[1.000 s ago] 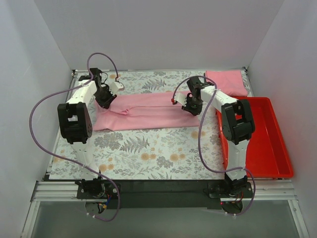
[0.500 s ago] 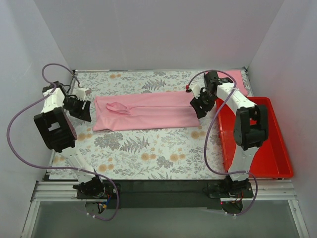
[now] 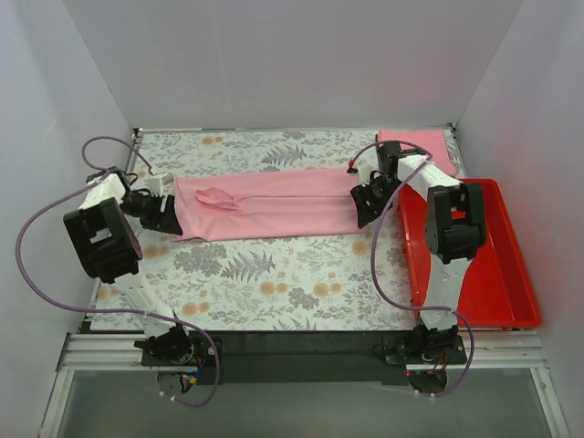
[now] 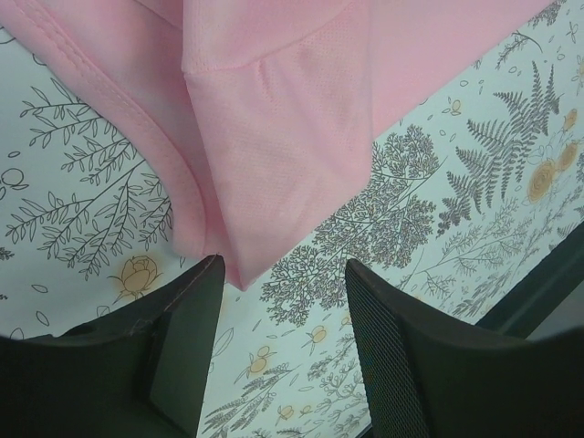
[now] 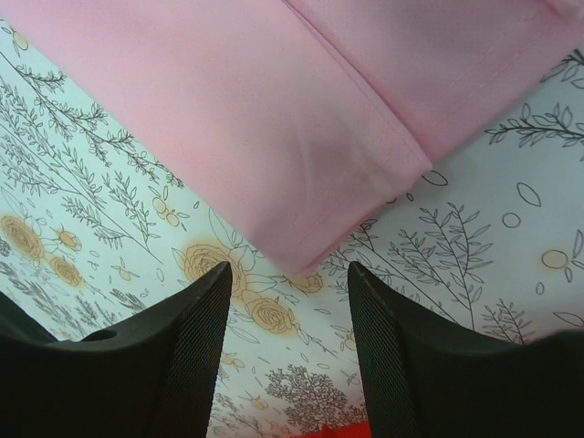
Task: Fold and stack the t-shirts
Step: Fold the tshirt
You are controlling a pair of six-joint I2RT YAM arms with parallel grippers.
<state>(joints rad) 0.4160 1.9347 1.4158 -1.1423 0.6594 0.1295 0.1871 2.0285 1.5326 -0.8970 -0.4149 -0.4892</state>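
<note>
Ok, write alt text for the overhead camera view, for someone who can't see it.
A light-pink t-shirt folded into a long strip lies across a floral table, with the left gripper and right gripper open at its ends, holding nothing. A second folded t-shirt sits at the far right corner, beside a red tray.

Left end effector [image 4: 283, 274] held low, jaws apart, right end effector [image 5: 288, 274] low, jaws likewise apart
</note>
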